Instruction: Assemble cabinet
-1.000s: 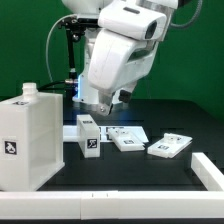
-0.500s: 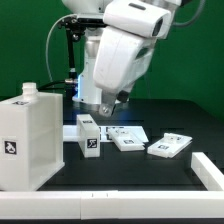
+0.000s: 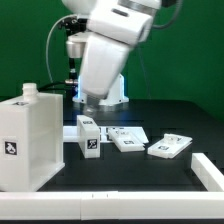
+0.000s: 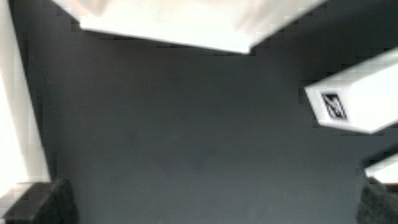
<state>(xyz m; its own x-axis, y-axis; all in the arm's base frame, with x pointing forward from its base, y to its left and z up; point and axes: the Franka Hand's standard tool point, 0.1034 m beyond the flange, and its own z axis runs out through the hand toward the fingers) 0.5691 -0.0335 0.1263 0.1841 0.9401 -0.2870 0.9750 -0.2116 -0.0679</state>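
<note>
The cabinet's large white box [image 3: 30, 140] stands at the exterior view's left, with a tag on its front and a small knob [image 3: 30, 91] on top. Beside it a small white tagged block [image 3: 89, 136] stands upright on the black table. Two flat white tagged panels [image 3: 128, 139] [image 3: 168, 146] lie further to the exterior view's right. My gripper [image 3: 87, 99] hangs above the block, clear of everything. In the wrist view my gripper [image 4: 210, 205] is open over bare black table, nothing between the fingers [image 4: 39, 205]. A white part [image 4: 178, 25] and a tagged white part [image 4: 356, 100] lie ahead.
A low white rail [image 3: 100, 206] runs along the table's front edge and another [image 3: 208, 170] along the exterior view's right side. A white strip [image 4: 15, 100] borders the table in the wrist view. Black cables and a stand [image 3: 68, 60] rise behind the arm.
The arm has swung toward the exterior view's left and tilted, carrying the gripper toward the box. The gripper stays open; no part on the table has moved.
</note>
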